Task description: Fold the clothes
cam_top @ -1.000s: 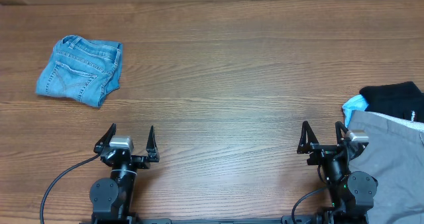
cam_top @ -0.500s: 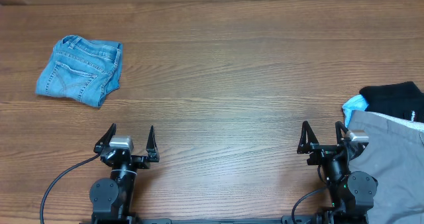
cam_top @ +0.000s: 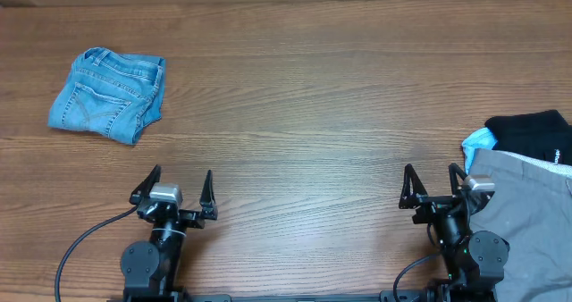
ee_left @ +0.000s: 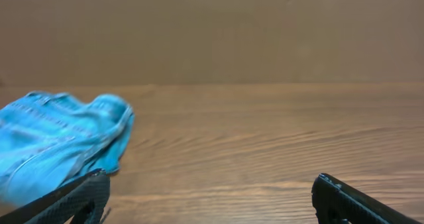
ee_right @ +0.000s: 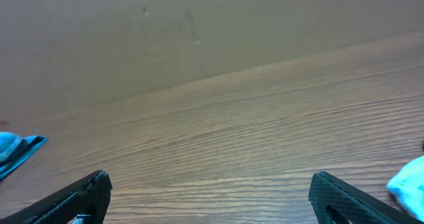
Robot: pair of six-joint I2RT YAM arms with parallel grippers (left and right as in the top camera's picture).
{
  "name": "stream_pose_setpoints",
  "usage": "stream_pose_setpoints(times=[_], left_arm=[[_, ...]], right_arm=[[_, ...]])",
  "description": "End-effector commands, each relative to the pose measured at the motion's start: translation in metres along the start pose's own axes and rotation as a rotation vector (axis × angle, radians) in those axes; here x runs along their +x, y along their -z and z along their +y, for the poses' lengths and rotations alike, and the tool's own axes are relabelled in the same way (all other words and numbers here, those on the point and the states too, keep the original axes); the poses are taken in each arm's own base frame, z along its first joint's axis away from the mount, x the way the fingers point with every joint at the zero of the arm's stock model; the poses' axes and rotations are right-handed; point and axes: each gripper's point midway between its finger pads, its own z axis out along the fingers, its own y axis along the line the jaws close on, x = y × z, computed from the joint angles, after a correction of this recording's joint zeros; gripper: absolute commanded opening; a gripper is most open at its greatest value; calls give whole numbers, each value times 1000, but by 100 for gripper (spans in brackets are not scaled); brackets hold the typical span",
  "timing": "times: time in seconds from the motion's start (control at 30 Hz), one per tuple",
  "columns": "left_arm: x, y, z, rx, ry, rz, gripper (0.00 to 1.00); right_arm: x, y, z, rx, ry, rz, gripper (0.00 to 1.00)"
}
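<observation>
Small light-blue denim shorts (cam_top: 109, 95) lie folded at the far left of the table, and show in the left wrist view as denim shorts (ee_left: 53, 138) ahead and to the left. Grey shorts (cam_top: 527, 214) lie at the right edge, partly over a black garment (cam_top: 532, 134) and a light-blue cloth (cam_top: 478, 141). My left gripper (cam_top: 182, 171) is open near the front edge, with nothing between its fingers (ee_left: 86, 194). My right gripper (cam_top: 431, 169) is open too, just left of the grey shorts, and it holds nothing.
Bare wooden table (cam_top: 304, 114) stretches between the two piles. In the right wrist view, a bit of light-blue cloth (ee_right: 407, 184) shows at the right edge and a blue scrap (ee_right: 16, 151) at the far left. Cables run from both arm bases at the front.
Both grippers have shifted very slightly toward the middle of the table. The clothes have not moved.
</observation>
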Motion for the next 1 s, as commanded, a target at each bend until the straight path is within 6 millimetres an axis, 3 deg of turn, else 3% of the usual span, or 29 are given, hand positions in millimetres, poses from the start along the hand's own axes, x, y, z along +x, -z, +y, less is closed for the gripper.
stream_pose_setpoints(times=[0.0,0.13,0.27,0.4,0.53,0.67,0.73,0.83,0.87,0.97], left_arm=[[-22,8,-23,121,15,-21,100],[-52,23,-26,116,6,26,100],[-87,22,-28,110,-1,87,100],[-111,3,-26,97,74,280,100],[-129,-21,-24,78,124,533,100],[-143,-35,-23,66,155,695,100],[-140,-47,-21,64,159,777,100],[-128,-59,-29,116,203,855,100],[-119,-63,-28,113,211,892,100],[-109,-68,-27,110,220,930,100]], right_arm=[[-6,3,7,-34,-49,-4,100],[-29,13,16,-23,-102,26,100],[-51,17,20,27,-125,154,100],[-72,8,19,127,-171,380,100],[-98,-12,14,243,-206,611,100],[-105,-37,13,267,-231,732,100],[-99,-59,-20,428,-209,761,100],[-79,-68,-72,709,-291,775,100],[-61,-68,-98,821,-329,819,100],[-27,-69,-135,950,-408,906,100]])
